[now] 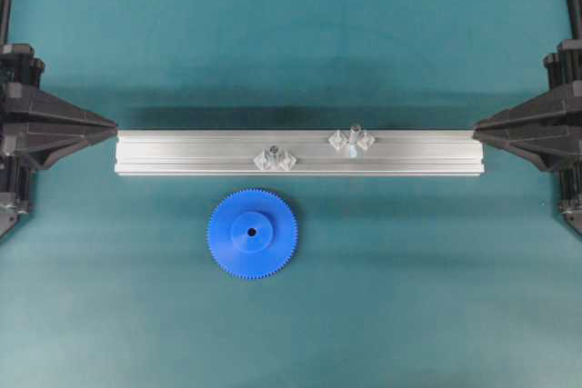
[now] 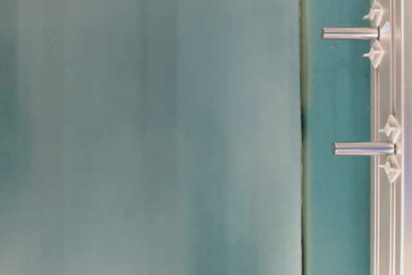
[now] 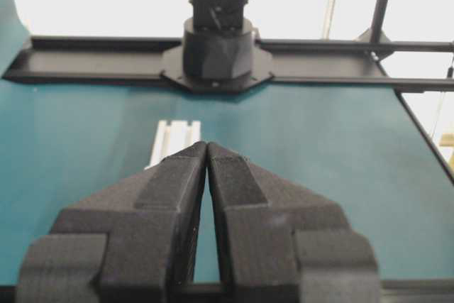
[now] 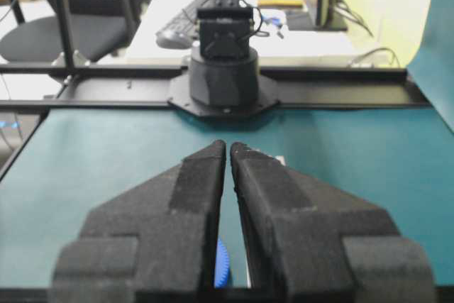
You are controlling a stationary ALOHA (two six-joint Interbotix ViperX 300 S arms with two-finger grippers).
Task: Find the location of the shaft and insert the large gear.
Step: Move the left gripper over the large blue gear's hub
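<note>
Blue large gear (image 1: 252,233) lies flat toward the tabletop's near edge, beside the rail (image 1: 298,153) carrying the shaft (image 1: 354,132); both jaws pressed together.

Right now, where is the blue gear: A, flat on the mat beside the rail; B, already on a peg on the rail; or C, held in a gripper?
A: the large gear lies flat on the mat, apart from the silver rail, with neither gripper near it.
</note>
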